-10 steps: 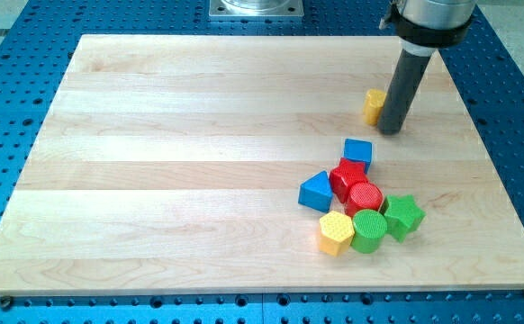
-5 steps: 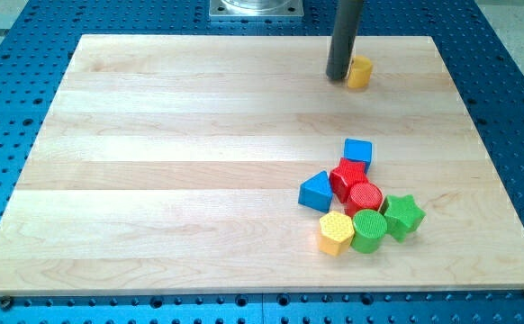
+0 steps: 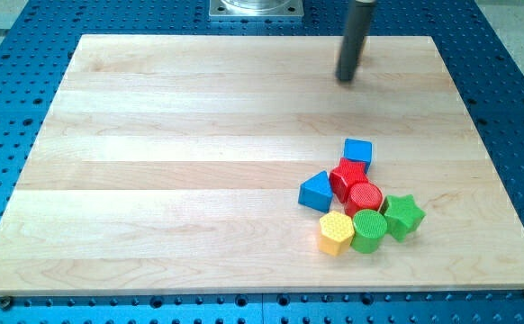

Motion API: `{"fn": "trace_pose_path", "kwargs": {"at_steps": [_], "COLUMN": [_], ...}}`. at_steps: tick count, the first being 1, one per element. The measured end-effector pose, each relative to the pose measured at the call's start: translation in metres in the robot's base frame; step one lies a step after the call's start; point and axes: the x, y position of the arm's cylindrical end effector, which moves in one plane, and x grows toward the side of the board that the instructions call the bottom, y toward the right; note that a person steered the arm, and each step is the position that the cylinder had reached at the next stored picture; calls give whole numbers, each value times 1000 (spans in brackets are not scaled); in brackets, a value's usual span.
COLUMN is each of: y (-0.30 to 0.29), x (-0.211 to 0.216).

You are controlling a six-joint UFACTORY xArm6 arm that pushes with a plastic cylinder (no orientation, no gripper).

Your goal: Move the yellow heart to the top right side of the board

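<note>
Camera view: one view only.
My tip point(image 3: 346, 79): seen near the wooden board's point(image 3: 154, 180) top right; a plain rod, so nothing opens or closes, and nothing is touched.
Yellow heart: not seen anywhere; possibly hidden behind the rod, cannot be told.
Cluster, lower right: blue cube point(image 3: 358, 151), red star point(image 3: 346, 174), red cylinder point(image 3: 365, 197), blue triangle point(image 3: 315, 192), yellow hexagon point(image 3: 336, 232), green cylinder point(image 3: 368, 229), green star point(image 3: 403, 215), packed together, well apart from my tip.
</note>
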Motion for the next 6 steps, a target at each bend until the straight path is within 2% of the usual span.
{"fn": "trace_pose_path", "kwargs": {"at_steps": [1,2,4,5,6], "y": [-6,19,23,21,57], "x": [-43,-62,-43,-9,38]}}
